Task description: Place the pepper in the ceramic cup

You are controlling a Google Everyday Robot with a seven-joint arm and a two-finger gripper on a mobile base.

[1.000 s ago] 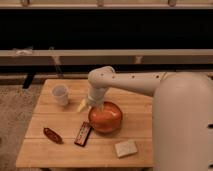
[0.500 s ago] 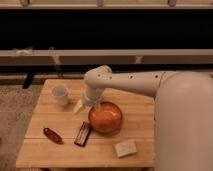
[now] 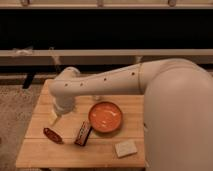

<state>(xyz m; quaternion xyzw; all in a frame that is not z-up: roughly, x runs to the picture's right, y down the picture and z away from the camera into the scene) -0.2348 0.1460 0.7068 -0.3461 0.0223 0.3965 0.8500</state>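
Wooden slats made up the bench (image 3: 35, 155), lit warmly and seen from above its front edge. Nearest the front, toward the right, lay a pale block (image 3: 125, 148), flat and on its own. Further in on the left lay the pepper (image 3: 52, 135), dark red and glossy, stretched slantwise on the bare wood, with nothing gripping it. Just to its right, apart from it, lay a dark bar (image 3: 83, 133) with reddish edges, also slanted. Beyond the bar and close to its upper end stood an orange bowl (image 3: 105, 117), wide and shallow.

The claw (image 3: 53, 120) hung from the thick white wrist over the left part of the bench, pointing down, high above and behind the pepper. It was well clear of the pepper, but I could not tell whether it was clenched or released. The arm (image 3: 110, 82) ran from the wrist to the right across the back of the bench and widened into a big white shell that filled the right side of the view. A small pale thing (image 3: 96, 98), perhaps a bottle, showed just under the arm behind the bowl. The cup could not be made out; the arm covered much of the back of the bench.

Left of the bench lay speckled carpet (image 3: 15, 105). Behind everything ran a pale rail (image 3: 100, 52) across a black wall.
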